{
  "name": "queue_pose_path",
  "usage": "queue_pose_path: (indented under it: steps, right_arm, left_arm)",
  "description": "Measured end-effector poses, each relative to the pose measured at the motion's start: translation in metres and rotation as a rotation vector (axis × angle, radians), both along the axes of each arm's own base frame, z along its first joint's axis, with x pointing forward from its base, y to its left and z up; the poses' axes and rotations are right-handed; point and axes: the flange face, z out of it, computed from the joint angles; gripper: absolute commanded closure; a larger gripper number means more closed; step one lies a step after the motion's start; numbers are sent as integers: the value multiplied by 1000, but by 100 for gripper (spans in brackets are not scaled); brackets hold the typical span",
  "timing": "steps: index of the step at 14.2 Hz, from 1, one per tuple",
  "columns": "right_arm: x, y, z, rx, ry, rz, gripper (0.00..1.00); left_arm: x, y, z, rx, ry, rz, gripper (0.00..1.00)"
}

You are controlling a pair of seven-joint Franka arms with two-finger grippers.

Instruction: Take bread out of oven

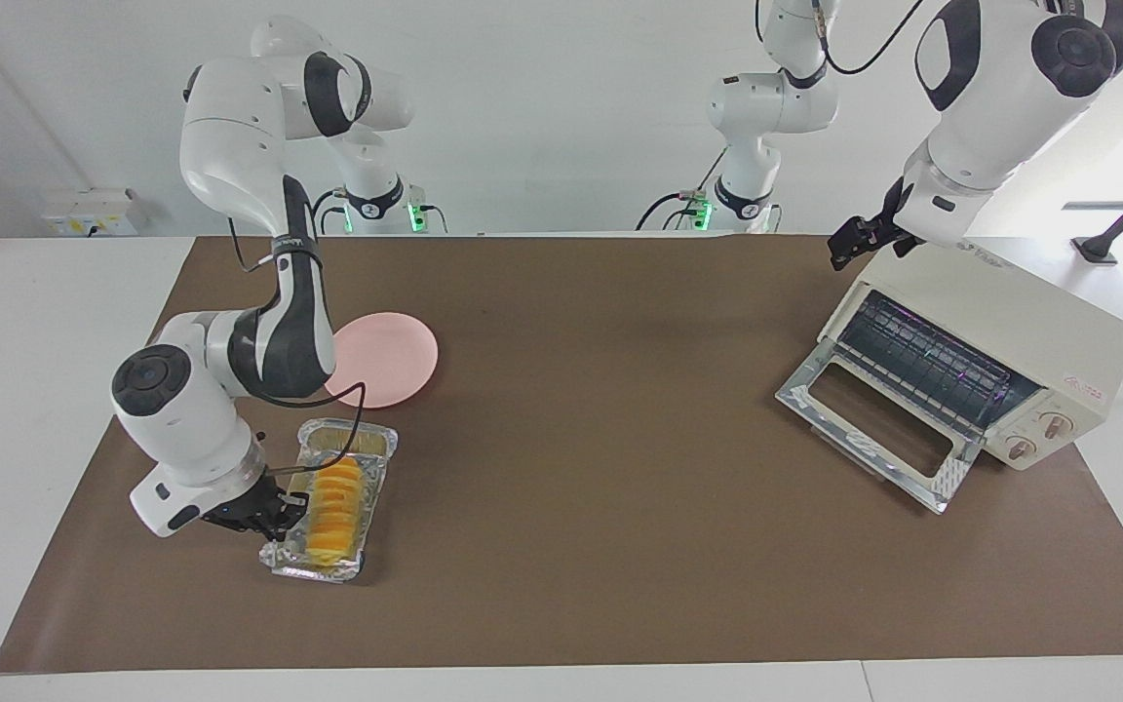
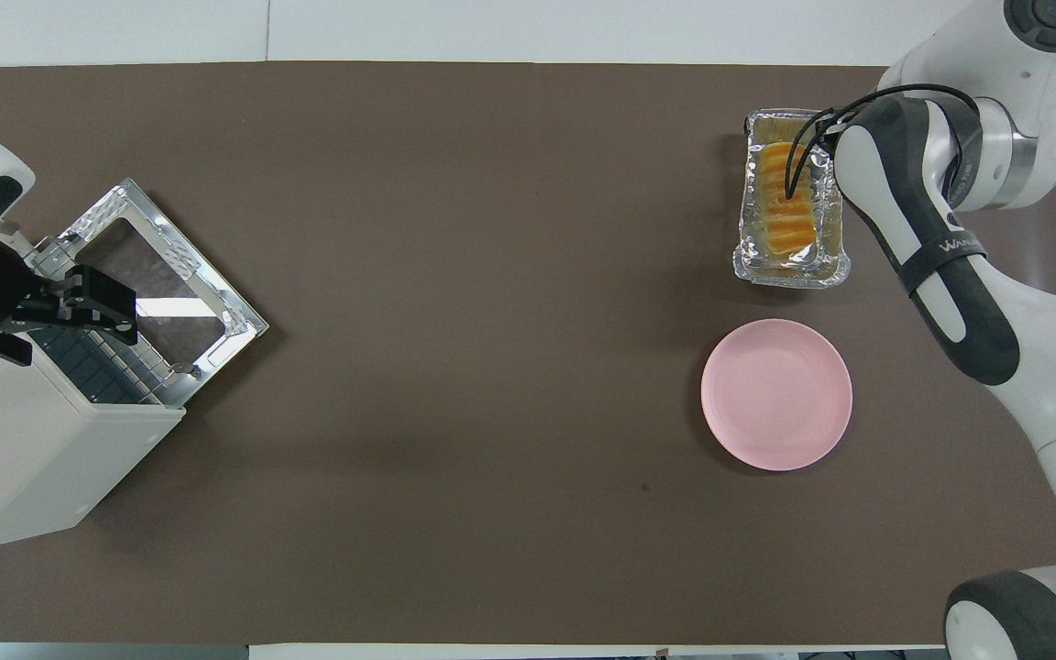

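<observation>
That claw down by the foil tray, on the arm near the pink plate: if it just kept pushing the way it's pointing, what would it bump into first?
The right gripper points down at the foil tray. It would probably meet the bread or the foil right beside it first.

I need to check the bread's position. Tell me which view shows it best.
The facing view: the bread lies unobstructed in the foil tray. In the overhead view a cable crosses part of it.
</observation>
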Motion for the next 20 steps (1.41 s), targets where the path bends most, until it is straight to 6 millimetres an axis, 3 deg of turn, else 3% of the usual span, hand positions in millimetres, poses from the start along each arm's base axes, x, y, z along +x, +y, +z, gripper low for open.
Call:
queue_pose_path:
  steps: [3,5,7,10,13,20]
  right_arm:
    - [-3,0,8,-1,16,0,0]
    - [-8,6,23,-1,38,7,0]
    - [-13,24,36,-1,56,29,0]
    - [-14,54,38,-2,50,38,2]
    - [-13,63,32,-9,35,37,16]
    - [-16,66,-10,-20,-19,46,18]
  left_arm:
    - [0,0,0,0,0,0,0]
    - [0,0,0,0,0,0,0]
    - [0,0,0,0,0,0,0]
    - [0,0,0,0,0,0,0]
    - [0,0,0,0,0,0,0]
    - [0,0,0,0,0,0,0]
